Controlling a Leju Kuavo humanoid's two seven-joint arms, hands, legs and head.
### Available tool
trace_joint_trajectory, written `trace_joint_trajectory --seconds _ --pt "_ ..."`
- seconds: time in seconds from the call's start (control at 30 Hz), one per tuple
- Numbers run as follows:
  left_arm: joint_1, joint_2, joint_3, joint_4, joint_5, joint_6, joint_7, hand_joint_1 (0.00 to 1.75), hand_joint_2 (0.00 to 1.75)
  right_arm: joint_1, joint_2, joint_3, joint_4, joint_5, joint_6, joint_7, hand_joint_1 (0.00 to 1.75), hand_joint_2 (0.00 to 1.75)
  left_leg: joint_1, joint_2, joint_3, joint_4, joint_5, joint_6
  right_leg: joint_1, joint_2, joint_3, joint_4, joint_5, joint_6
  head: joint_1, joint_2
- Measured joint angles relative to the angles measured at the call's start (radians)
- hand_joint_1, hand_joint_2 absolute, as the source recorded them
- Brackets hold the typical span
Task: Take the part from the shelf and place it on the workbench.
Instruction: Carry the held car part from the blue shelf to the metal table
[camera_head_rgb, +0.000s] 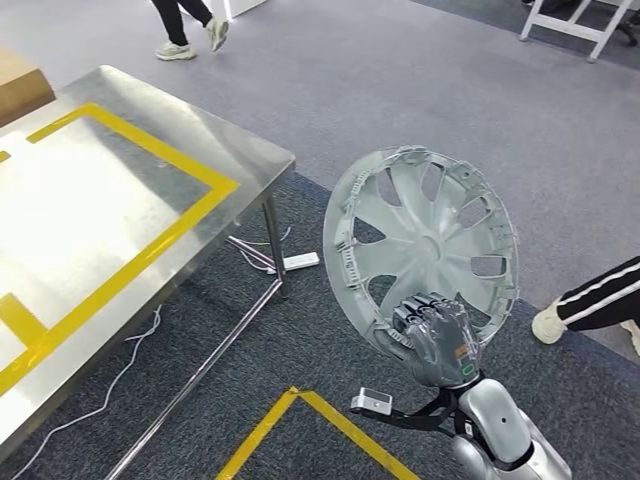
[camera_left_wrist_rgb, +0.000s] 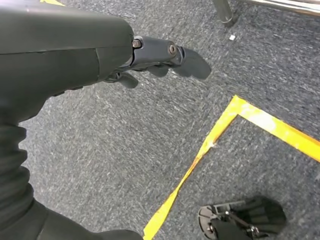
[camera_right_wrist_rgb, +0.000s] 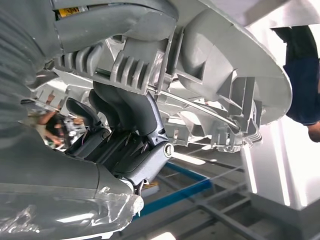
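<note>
The right hand (camera_head_rgb: 438, 340) grips a grey plastic hubcap (camera_head_rgb: 423, 240) by its lower rim, fingers (camera_right_wrist_rgb: 124, 107) curled through the ribbed back of it. The hubcap is held upright in the air, well off the right corner of the steel counter (camera_head_rgb: 226, 140), above the grey carpet (camera_head_rgb: 453, 90). The left hand (camera_left_wrist_rgb: 162, 55) hangs over the carpet near a yellow tape line (camera_left_wrist_rgb: 211, 140), fingers released and holding nothing.

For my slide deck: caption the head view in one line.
Right robot hand holds a grey hubcap upright by its rim, beside the steel workbench marked with yellow tape.
</note>
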Motion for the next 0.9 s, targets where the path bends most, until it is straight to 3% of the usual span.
trace_joint_trajectory --seconds 0.03,0.1,0.17,0.23,0.27,0.3,0.33,0.4,0.47,0.53,0.57,0.6,0.67,0.7,0.77,0.8,0.83,0.9 --pt "0.002 0.0 0.0 0.0 0.0 0.0 0.0 0.0 1.75 -0.002 0.0 0.0 -0.001 0.0 0.0 0.0 1.75 1.75 0.002 -0.013 0.0 -0.002 0.001 0.005 -0.001 -0.006 0.004 -0.002 -0.003 0.005 0.002 0.0" --pt "0.003 0.0 0.0 0.0 0.0 0.0 0.0 0.0 1.75 -0.004 0.0 0.0 -0.003 0.0 0.0 0.0 1.75 1.75 0.009 -0.039 0.004 -0.007 0.003 0.016 -0.004 0.032 -0.007 0.032 -0.029 0.016 0.003 0.0" --pt "0.0 0.001 0.001 0.0 0.0 0.001 0.0 0.0 1.75 -0.001 -0.001 -0.001 -0.005 0.0 0.0 0.0 1.75 1.75 0.014 -0.065 0.007 -0.009 0.004 0.024 -0.006 0.097 -0.062 0.152 -0.086 0.022 0.006 0.0" --pt "-0.002 0.0 0.001 0.0 0.0 0.001 0.0 0.0 1.75 0.002 -0.002 -0.002 -0.005 0.0 0.0 0.0 1.75 1.75 0.014 -0.094 0.007 -0.008 0.004 0.027 -0.007 0.12 -0.132 0.278 -0.128 0.024 0.008 0.0" --pt "-0.002 0.0 0.001 0.0 0.0 0.001 0.0 0.0 1.75 0.002 -0.002 -0.001 -0.005 0.0 0.0 0.0 1.75 1.75 0.014 -0.11 0.008 -0.008 0.004 0.027 -0.007 0.122 -0.149 0.296 -0.121 0.023 0.008 0.0" --pt "-0.001 -0.001 0.001 0.0 0.0 0.001 0.0 0.0 1.75 0.002 -0.002 -0.001 -0.005 0.0 0.0 0.0 1.75 1.75 0.015 -0.125 0.009 -0.008 0.004 0.026 -0.008 0.124 -0.146 0.273 -0.094 0.023 0.007 0.0" --pt "0.0 -0.001 0.001 0.0 0.0 0.001 0.0 0.0 1.75 0.002 -0.002 -0.001 -0.005 0.0 0.0 0.0 1.75 1.75 0.017 -0.142 0.011 -0.007 0.004 0.025 -0.01 0.132 -0.124 0.213 -0.053 0.023 0.007 0.0" --pt "-0.001 0.0 0.001 0.0 0.0 0.0 0.0 0.0 1.75 0.002 -0.002 -0.001 -0.005 0.0 0.0 0.0 1.75 1.75 0.019 -0.173 0.009 -0.003 0.005 0.016 -0.021 0.183 -0.066 0.073 0.01 0.025 0.007 0.0" --pt "-0.001 0.001 0.001 0.0 0.0 -0.001 0.0 0.0 1.75 0.003 -0.002 -0.001 -0.005 0.0 0.001 0.0 1.75 1.75 0.02 -0.198 -0.001 -0.001 0.01 0.003 -0.027 0.222 -0.038 0.013 0.023 0.021 0.006 0.0" --pt "0.004 0.001 0.001 0.0 0.0 -0.001 0.0 0.0 1.75 0.003 -0.002 -0.001 -0.005 0.0 0.001 0.0 1.75 1.75 0.025 -0.221 -0.01 -0.005 0.019 -0.011 -0.024 0.206 -0.035 0.011 0.024 0.007 0.006 0.0" --pt "0.007 0.001 0.001 0.0 0.0 -0.001 0.0 0.0 1.75 0.002 -0.002 -0.001 -0.005 0.0 0.001 0.0 1.75 1.75 0.024 -0.212 -0.014 -0.002 0.017 -0.017 -0.024 0.193 -0.034 0.009 0.027 0.0 0.005 0.0" --pt "0.008 0.001 0.001 0.0 0.0 -0.002 0.0 0.0 1.75 0.002 -0.002 -0.001 -0.006 0.0 0.001 0.001 1.75 1.75 0.022 -0.187 -0.023 0.016 0.004 -0.022 -0.024 0.179 -0.032 0.006 0.029 -0.007 0.002 0.0" --pt "0.005 0.0 0.001 0.0 0.0 -0.006 0.0 0.0 1.75 0.005 -0.002 -0.003 -0.006 0.0 0.001 0.005 1.75 1.75 0.018 -0.116 -0.068 0.109 -0.051 -0.03 -0.022 0.149 -0.03 0.002 0.03 -0.017 -0.003 0.0" --pt "0.003 0.0 0.001 0.0 0.0 -0.008 0.0 0.0 1.75 0.008 -0.002 -0.005 -0.006 0.001 0.001 0.007 1.75 1.75 0.02 -0.094 -0.101 0.177 -0.084 -0.033 -0.02 0.132 -0.03 0.002 0.029 -0.02 -0.005 0.0" --pt "0.002 -0.002 0.001 0.0 0.0 -0.011 0.0 0.0 1.75 0.013 -0.002 -0.007 -0.006 0.002 0.001 0.008 1.75 1.75 0.022 -0.081 -0.142 0.268 -0.112 -0.034 -0.017 0.1 -0.029 0.002 0.027 -0.022 -0.005 0.0" --pt "0.003 -0.003 0.001 0.0 0.0 -0.011 0.0 0.0 1.75 0.014 -0.003 -0.008 -0.006 0.002 0.001 0.009 1.75 1.75 0.022 -0.079 -0.137 0.264 -0.1 -0.033 -0.016 0.085 -0.028 0.002 0.026 -0.023 -0.005 0.0" --pt "0.004 -0.003 0.001 0.0 0.0 -0.011 0.0 0.0 1.75 0.014 -0.003 -0.009 -0.007 0.001 0.001 0.009 1.75 1.75 0.021 -0.074 -0.112 0.222 -0.074 -0.03 -0.015 0.071 -0.026 0.002 0.024 -0.022 -0.005 0.0" --pt "0.002 -0.003 0.001 0.0 0.0 -0.011 0.0 0.0 1.75 0.015 -0.003 -0.01 -0.008 0.001 0.001 0.01 1.75 1.75 0.012 -0.03 -0.034 0.086 -0.021 -0.018 -0.01 0.048 -0.02 0.004 0.019 -0.017 -0.006 0.0"
